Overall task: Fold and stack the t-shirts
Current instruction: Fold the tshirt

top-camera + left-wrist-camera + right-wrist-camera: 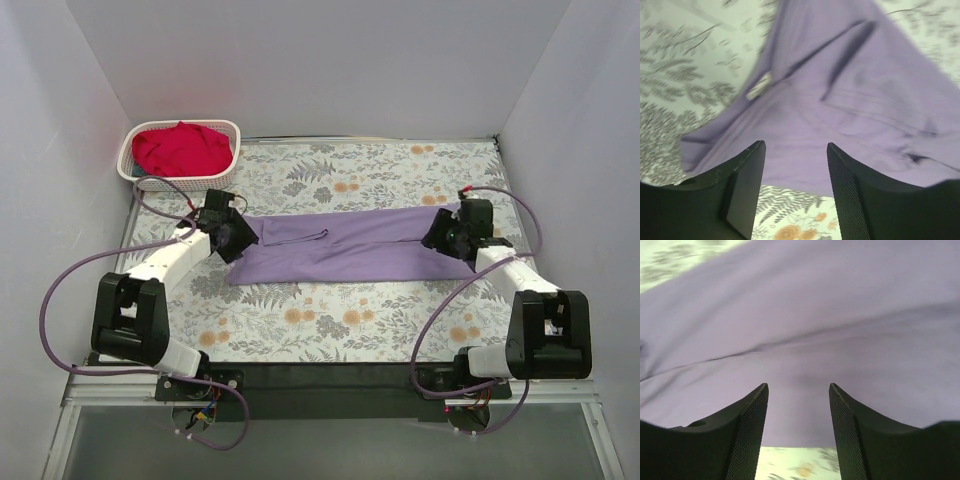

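Note:
The lavender t-shirt (pixel 345 246) lies folded into a long band across the middle of the table. My left gripper (pixel 240 240) is open at its left end, fingers just above the cloth (pixel 850 100), holding nothing. My right gripper (pixel 437 236) is open at the right end, over the cloth (pixel 805 325), holding nothing. The red t-shirt (pixel 181 148) lies bunched in the white lattice basket (pixel 226 170) at the far left corner.
The table wears a floral cloth (pixel 330 310). White walls close in the left, right and back sides. Purple cables (pixel 60 290) loop from both arms near the front.

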Controlling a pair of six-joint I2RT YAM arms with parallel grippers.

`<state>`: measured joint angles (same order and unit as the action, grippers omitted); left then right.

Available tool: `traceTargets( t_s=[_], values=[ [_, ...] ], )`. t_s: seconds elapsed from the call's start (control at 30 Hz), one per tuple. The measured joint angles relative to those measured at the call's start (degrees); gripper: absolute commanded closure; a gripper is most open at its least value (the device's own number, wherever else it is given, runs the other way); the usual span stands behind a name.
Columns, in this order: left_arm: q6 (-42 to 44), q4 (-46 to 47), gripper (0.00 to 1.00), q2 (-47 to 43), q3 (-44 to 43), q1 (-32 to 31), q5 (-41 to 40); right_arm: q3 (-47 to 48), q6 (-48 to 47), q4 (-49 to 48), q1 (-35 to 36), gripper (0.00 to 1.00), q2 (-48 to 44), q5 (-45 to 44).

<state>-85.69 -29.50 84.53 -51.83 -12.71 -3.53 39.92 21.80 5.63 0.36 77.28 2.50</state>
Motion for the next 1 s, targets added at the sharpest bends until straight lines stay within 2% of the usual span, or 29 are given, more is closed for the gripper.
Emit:
traceTargets(
  t_s=[0.17, 0.37, 0.73, 1.0],
  values=[
    [1.55, 2.14, 0.50, 2.45, -7.37, 0.00, 2.95, 5.68, 0.92, -5.60, 10.67, 0.50, 3.04, 7.50],
    [3.10, 4.42, 0.53, 11.39, -14.21, 0.00, 4.70, 15.28, 2.12, -10.01, 17.92, 0.50, 13.22, 14.49],
    [4.72, 4.74, 0.58, 21.64, -18.05, 0.00, 5.53, 25.18, 4.74, -13.22, 23.63, 0.51, 27.41, 20.74],
    [4.72, 5.46, 0.72, 22.32, -18.36, 0.00, 5.75, 29.94, 8.72, -14.95, 25.14, 0.53, 35.43, 23.02]
  ],
)
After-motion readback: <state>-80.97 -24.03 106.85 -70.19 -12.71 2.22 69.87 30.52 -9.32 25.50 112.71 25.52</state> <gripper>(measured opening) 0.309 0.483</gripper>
